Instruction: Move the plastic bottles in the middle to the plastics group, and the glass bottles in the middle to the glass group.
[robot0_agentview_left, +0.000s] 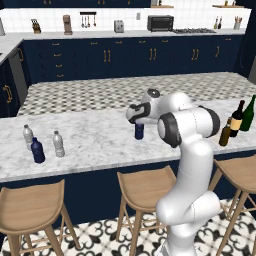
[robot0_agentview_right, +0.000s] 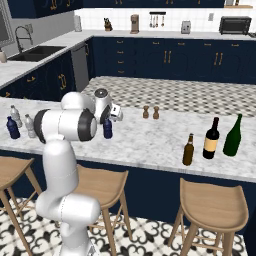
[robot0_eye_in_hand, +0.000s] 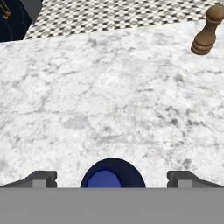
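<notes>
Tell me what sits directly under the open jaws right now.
A navy bottle stands upright on the marble counter, its cap centred between the fingertips, untouched. Its lower body is hidden by its own shoulders in the hand view.

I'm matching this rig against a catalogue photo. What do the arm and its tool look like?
The arm is glossy white, built of rounded, tube-like segments with dark grey to black rings at the joints. The tool ends in two small dark grey finger tips. No cables or markings are visible.
</notes>
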